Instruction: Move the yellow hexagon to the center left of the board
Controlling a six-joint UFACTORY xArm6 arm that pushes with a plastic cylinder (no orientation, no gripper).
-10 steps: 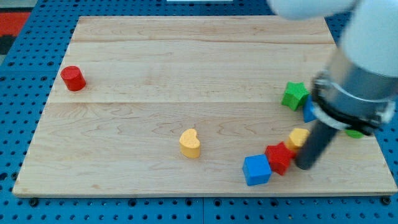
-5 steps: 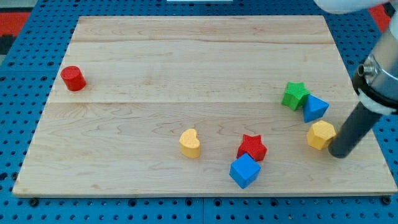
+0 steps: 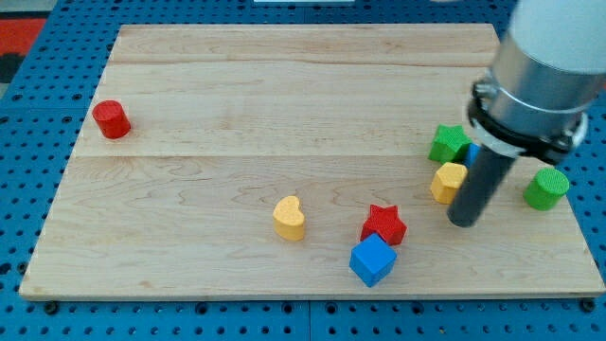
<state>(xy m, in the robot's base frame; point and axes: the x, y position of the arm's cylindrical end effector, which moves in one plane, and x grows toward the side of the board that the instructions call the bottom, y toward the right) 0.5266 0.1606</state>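
The yellow hexagon lies at the board's right, just below the green star. My tip is on the board at the hexagon's lower right, with the rod touching or almost touching its right side. The rod hides most of a blue block behind it. The arm's grey and white body fills the view's top right.
A red cylinder stands at the centre left. A yellow heart lies at bottom centre. A red star and a blue cube touch at bottom centre right. A green cylinder stands at the far right.
My tip swung right past the hexagon, then came back left. The yellow hexagon slid left and up toward the green star. The red star and blue cube shifted left earlier and now rest.
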